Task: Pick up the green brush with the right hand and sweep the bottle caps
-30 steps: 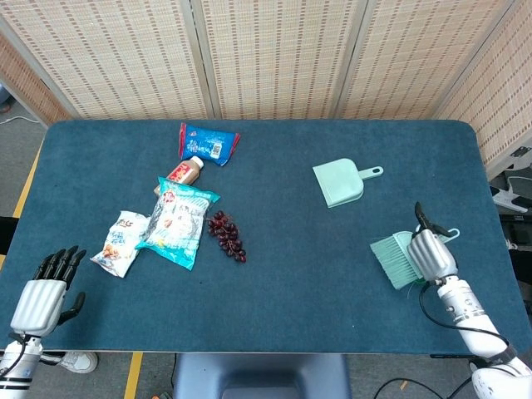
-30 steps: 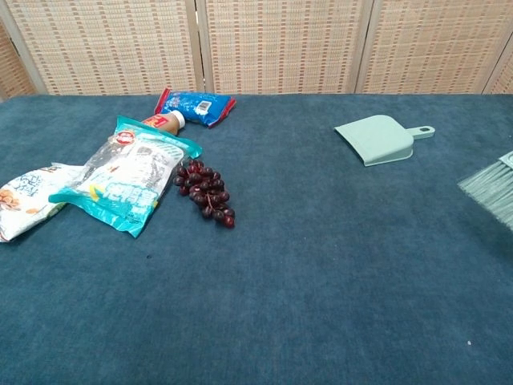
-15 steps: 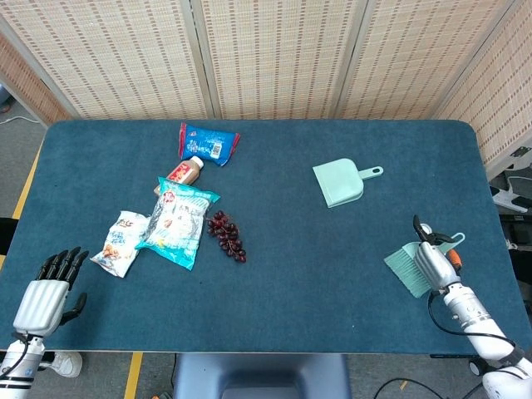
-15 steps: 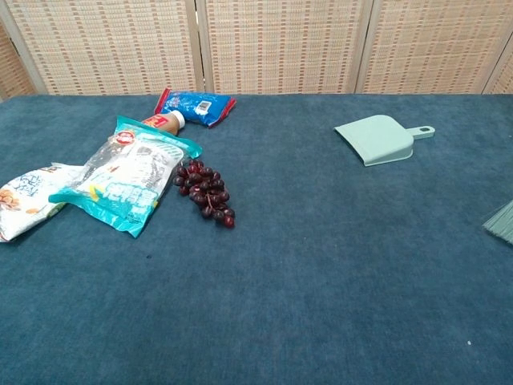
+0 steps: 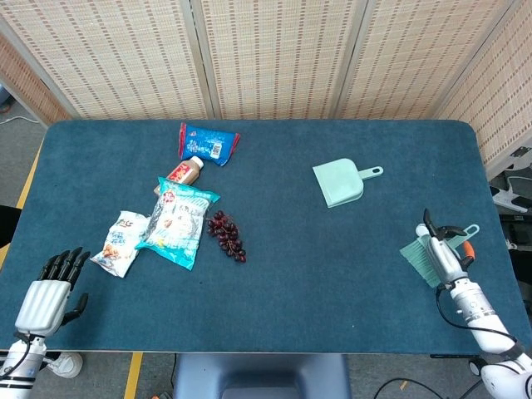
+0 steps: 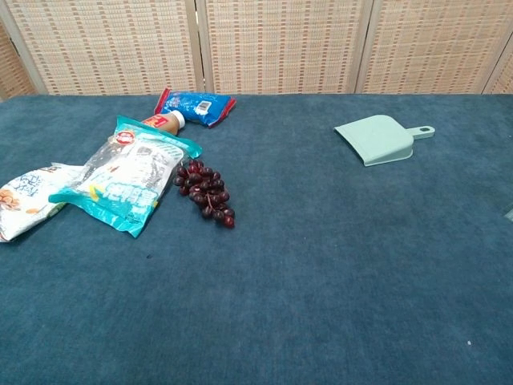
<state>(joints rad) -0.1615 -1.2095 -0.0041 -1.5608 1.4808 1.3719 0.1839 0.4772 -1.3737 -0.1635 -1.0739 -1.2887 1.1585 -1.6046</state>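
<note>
The right hand (image 5: 442, 256) sits near the right edge of the table, wrist and forearm running back toward the lower right corner, fingers wrapped around the green brush (image 5: 418, 258) and holding it. The left hand (image 5: 46, 293) hovers at the near left corner, palm down, its dark fingers (image 5: 62, 262) spread apart and pointing up the table, holding nothing.

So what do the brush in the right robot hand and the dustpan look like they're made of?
The green brush looks like pale green plastic with fine synthetic-looking bristles fanning toward the table centre; the right robot hand covers some of its handle, so that part is a guess. The dustpan appears to be matte moulded plastic in the same pale green: one smooth piece with a looped handle.
</note>
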